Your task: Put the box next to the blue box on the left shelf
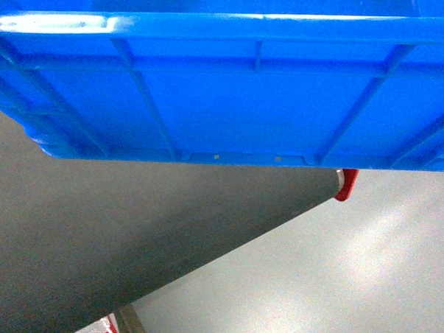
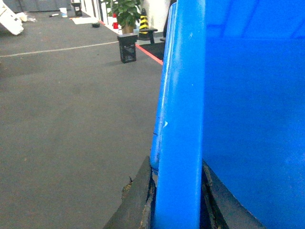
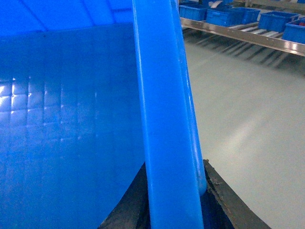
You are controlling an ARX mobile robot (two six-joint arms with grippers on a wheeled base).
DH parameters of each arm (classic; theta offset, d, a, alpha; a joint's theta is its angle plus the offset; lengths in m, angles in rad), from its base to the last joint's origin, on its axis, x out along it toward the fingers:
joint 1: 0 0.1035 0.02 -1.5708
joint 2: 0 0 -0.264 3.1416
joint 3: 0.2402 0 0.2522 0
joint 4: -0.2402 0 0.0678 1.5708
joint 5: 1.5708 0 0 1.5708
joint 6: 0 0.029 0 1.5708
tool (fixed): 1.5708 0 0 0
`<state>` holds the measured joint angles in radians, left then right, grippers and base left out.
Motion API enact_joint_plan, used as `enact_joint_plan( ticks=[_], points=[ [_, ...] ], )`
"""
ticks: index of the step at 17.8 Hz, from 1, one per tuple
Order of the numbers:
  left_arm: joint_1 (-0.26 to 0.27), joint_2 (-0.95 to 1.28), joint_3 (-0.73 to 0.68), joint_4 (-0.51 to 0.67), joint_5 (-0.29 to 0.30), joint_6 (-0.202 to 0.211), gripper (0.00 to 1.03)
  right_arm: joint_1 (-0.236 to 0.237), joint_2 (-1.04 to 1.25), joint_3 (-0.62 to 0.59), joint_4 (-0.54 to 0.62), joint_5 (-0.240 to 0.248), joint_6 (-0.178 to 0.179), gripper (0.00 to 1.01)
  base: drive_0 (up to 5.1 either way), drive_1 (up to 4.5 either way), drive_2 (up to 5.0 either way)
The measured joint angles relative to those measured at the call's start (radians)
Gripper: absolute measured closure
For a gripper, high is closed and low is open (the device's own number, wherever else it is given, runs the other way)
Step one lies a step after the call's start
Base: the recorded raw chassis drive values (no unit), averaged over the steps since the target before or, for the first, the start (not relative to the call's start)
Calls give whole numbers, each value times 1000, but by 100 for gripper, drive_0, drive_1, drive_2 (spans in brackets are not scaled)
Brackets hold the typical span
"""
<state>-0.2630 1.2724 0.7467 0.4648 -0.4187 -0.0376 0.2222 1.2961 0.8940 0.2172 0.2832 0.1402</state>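
The box [image 1: 225, 100] is a big bright blue ribbed crate held off the floor, and it fills the top half of the head view. My left gripper [image 2: 176, 167] is shut on its thick rim [image 2: 178, 119], one black finger [image 2: 138, 200] on each side. At the opposite side my right gripper [image 3: 174, 167] is shut on the rim [image 3: 162, 119] in the same way. A roller-bed shelf with a grey metal rail [image 3: 238, 36] crosses the upper right of the right wrist view. It carries several blue boxes [image 3: 228, 14]. Both grippers are hidden in the head view.
Red frame feet [image 1: 346, 184] [image 1: 104, 327] stand on the floor where dark matting meets light grey floor. In the left wrist view a black crate [image 2: 127, 47], a potted plant [image 2: 126, 12] and a striped cone [image 2: 144, 21] stand far off by a red floor line.
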Motion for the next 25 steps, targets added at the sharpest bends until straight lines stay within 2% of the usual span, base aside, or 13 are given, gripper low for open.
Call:
enact_joint_plan(
  ticks=[25],
  points=[
    [0,0,0,2,2,1,88,0,0,0,2,0,-3,80,-160,-160,-160]
  ],
)
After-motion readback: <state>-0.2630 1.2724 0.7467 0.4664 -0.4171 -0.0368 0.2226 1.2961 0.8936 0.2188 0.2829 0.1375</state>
